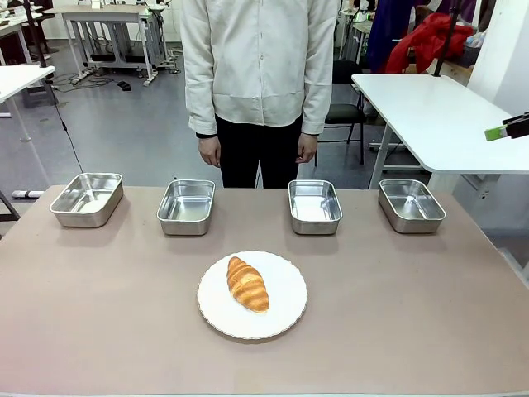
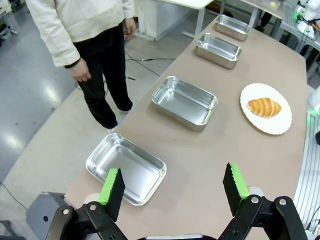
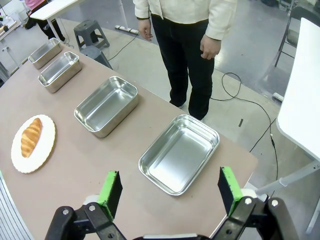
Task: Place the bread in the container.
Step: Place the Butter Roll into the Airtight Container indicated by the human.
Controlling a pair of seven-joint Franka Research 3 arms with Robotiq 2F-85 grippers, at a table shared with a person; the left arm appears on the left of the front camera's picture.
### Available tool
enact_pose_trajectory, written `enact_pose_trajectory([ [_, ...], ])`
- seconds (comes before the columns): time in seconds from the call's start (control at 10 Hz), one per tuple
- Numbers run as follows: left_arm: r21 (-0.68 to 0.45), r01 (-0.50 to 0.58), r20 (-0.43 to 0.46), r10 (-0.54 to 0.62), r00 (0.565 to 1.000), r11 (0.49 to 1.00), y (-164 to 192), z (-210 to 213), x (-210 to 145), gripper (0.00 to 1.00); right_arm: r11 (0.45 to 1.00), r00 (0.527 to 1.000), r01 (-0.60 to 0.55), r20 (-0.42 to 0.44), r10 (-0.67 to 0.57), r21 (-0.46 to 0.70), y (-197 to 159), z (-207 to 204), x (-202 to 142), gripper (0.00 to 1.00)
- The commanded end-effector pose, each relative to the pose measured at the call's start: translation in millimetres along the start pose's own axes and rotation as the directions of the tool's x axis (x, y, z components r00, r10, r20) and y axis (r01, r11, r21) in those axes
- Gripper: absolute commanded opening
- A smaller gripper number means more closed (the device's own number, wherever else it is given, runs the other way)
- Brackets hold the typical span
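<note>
Brown table (image 1: 397, 331), lab room with white benches behind. Nearest us, the white plate (image 1: 285, 324) sat at table centre. The bread (image 1: 247, 284) lay on it, slanted, left of the plate's middle. Beyond it, four pans ran in a row along the far side: leftmost pan (image 1: 87, 199), second pan (image 1: 186, 207), third pan (image 1: 315, 206), rightmost pan (image 1: 411, 205). We couldn't tell which one was the target. A person (image 1: 260, 66) stood past the far edge, hands hanging, touching nothing.

Left gripper (image 2: 173, 185): jaws spread wide, nothing between them, up over the table end by the leftmost pan. In its wrist view the bread lay well apart, farther along and off to the right.

Right gripper (image 3: 169, 190): also released and holding nothing, above the rightmost pan. Its wrist view had the bread far off left on the plate.
</note>
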State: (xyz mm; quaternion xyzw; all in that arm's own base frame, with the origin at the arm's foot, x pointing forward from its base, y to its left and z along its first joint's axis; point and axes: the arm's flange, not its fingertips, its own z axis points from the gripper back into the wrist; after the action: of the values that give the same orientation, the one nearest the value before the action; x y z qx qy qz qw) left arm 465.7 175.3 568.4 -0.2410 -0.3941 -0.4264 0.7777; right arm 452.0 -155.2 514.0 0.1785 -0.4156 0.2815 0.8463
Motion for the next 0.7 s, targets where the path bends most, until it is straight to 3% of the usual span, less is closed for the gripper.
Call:
enact_pose_trajectory([
  [0.0, -0.007, 0.007, 0.004, -0.007, 1.0, 1.0, -1.8, 1.1, 1.4, 1.0, 1.0, 1.0, 0.0, 0.012, 0.0, 0.004, -0.1, -0.1, 0.3, 1.0],
  [0.6, -0.007, 0.007, 0.004, -0.007, 1.0, 1.0, -1.8, 1.1, 1.4, 1.0, 1.0, 1.0, 0.0, 0.012, 0.0, 0.004, -0.1, -0.1, 0.3, 1.0],
])
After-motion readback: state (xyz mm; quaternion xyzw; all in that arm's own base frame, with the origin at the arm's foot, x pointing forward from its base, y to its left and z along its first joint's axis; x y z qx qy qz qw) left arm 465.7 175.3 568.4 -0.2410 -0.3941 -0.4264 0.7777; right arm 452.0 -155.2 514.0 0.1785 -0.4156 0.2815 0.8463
